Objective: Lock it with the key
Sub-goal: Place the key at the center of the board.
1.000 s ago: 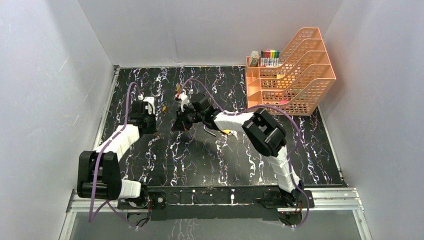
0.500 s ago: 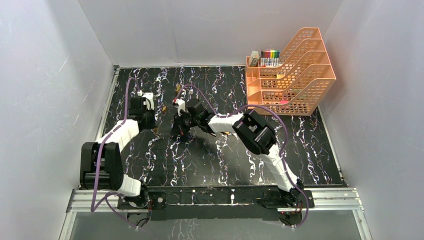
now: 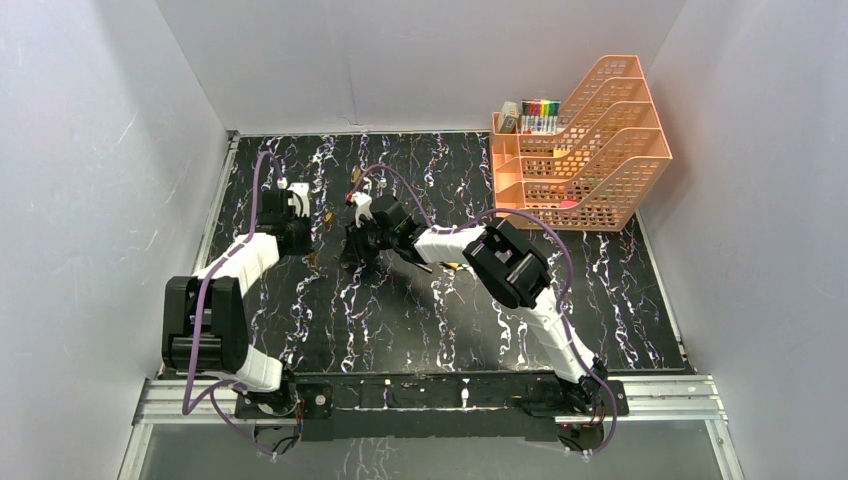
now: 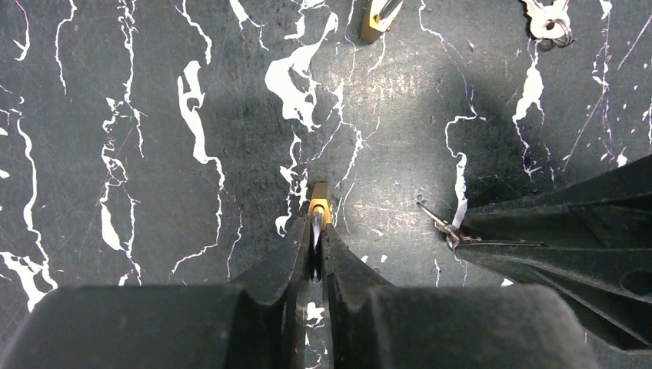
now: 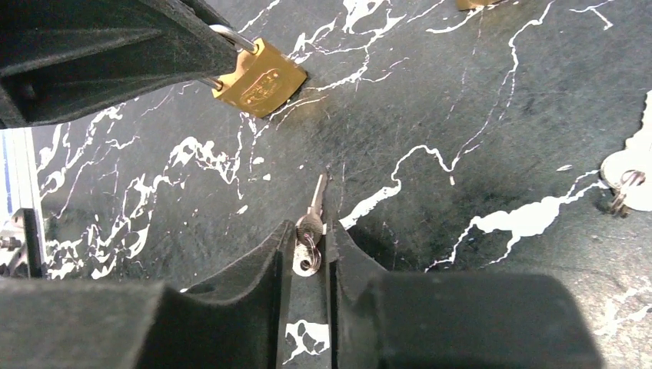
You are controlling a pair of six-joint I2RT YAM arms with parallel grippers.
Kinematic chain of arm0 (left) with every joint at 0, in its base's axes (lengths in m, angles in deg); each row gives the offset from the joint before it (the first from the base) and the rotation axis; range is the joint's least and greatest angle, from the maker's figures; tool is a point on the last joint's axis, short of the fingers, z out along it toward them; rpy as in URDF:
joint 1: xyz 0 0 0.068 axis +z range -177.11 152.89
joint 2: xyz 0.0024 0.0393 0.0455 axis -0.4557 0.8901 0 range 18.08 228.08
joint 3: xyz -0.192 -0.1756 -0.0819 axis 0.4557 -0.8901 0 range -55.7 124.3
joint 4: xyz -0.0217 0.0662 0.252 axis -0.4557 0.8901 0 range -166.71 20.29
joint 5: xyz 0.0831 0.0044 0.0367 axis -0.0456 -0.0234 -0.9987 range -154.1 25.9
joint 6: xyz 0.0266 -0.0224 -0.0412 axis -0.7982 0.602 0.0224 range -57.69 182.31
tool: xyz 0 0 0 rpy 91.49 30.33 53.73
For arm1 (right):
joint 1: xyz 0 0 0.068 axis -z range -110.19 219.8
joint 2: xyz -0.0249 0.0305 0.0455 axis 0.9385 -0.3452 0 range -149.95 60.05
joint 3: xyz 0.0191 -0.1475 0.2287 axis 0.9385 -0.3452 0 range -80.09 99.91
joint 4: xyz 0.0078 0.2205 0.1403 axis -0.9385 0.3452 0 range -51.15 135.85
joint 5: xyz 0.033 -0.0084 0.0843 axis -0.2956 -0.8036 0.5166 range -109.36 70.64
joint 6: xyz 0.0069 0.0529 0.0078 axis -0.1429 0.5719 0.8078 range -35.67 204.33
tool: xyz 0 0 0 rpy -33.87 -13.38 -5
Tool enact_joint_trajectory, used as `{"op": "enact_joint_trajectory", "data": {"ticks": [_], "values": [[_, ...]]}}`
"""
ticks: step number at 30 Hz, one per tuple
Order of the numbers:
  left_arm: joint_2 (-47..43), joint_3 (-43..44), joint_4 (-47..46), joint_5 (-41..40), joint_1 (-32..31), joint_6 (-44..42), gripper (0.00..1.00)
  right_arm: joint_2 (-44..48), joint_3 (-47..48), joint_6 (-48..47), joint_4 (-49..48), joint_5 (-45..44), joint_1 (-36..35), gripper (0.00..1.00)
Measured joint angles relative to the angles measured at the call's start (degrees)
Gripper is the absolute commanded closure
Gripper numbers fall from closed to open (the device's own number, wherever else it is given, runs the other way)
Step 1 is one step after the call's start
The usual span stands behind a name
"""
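A small brass padlock (image 5: 257, 77) hangs just above the black marbled table, and my left gripper (image 4: 317, 231) is shut on its steel shackle. Only the padlock's brass edge (image 4: 317, 206) pokes out past the left fingertips. To its right is my right gripper (image 5: 309, 234), its jaws a little apart. A small silver key (image 5: 311, 231) on a ring sits loosely between them, blade pointing away toward the padlock. From above, both grippers meet over the left part of the table, the left (image 3: 312, 256) and the right (image 3: 356, 252) a short gap apart.
Another brass padlock (image 4: 377, 17) and a bunch of silver keys (image 4: 550, 19) lie farther back on the table. More keys (image 5: 624, 181) lie to the right of my right gripper. An orange mesh file rack (image 3: 590, 150) holding markers stands at the back right.
My right gripper's jaws have parted slightly around the key. My right arm shifted a little to the left and my left arm a little toward the back a second ago, and both have stayed nearly still since.
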Motion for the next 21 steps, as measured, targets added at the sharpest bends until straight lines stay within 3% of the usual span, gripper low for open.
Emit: {"op": "enact_joint_trajectory", "data": {"ticks": [9,13,15,17,21], "values": [[0.83,0.43,0.8,0.84,0.0,0.13,0.66,-0.11,1.27,-1.45,1.41,-0.2,0.0,0.5],[0.28,0.46,1.26,1.75,0.0,0.29,0.57,1.64,-1.02,-2.66,0.72,-0.54,0.0,0.34],[-0.35,0.47,1.29,2.07,0.0,0.31,0.5,4.81,-4.01,-4.1,1.35,-1.36,0.0,0.21],[-1.56,0.75,1.26,2.27,0.0,0.74,0.44,7.68,-6.15,-5.17,1.92,-2.35,0.01,0.15],[-3.63,1.34,0.91,2.47,0.0,1.66,0.07,14.76,-10.84,-7.21,3.11,-4.33,0.21,0.01]]}}
